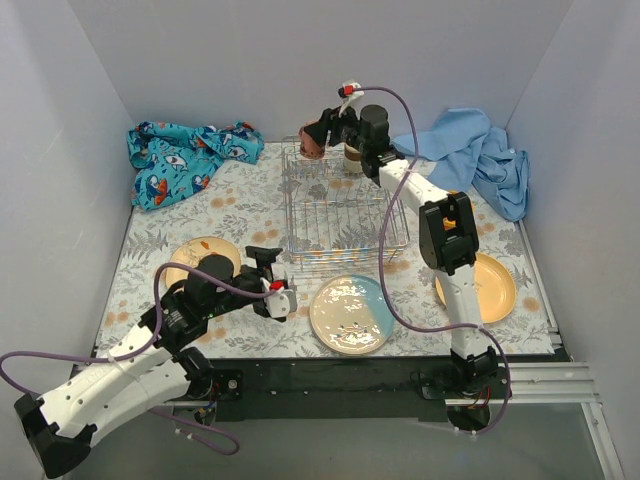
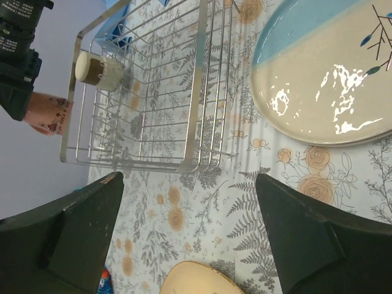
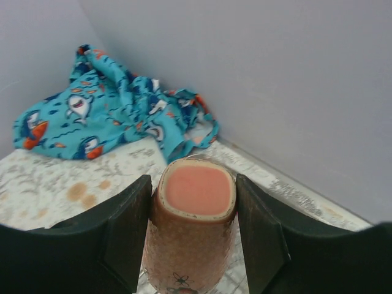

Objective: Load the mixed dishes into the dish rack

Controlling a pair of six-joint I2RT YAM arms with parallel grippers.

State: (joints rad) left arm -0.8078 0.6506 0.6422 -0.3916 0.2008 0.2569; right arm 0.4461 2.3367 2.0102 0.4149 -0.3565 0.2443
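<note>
The silver wire dish rack (image 1: 335,210) stands mid-table; it also shows in the left wrist view (image 2: 159,86). My right gripper (image 1: 322,133) is shut on the pinkish mug (image 1: 311,149) and holds it bottom-out over the rack's far left corner; the right wrist view shows that gripper (image 3: 193,190) and the mug (image 3: 190,245). A small pale cup (image 1: 355,153) lies in the rack's far end. My left gripper (image 1: 277,287) is open and empty, raised between the tan plate (image 1: 205,258) and the cream-and-blue plate (image 1: 351,314). The yellow-orange plate (image 1: 478,287) lies right. A yellow-orange bowl shows partly behind my right arm.
A blue patterned cloth (image 1: 185,155) is bunched at the back left and a plain light-blue cloth (image 1: 480,155) at the back right. Grey walls close in the table on three sides. The right arm reaches over the rack's right side.
</note>
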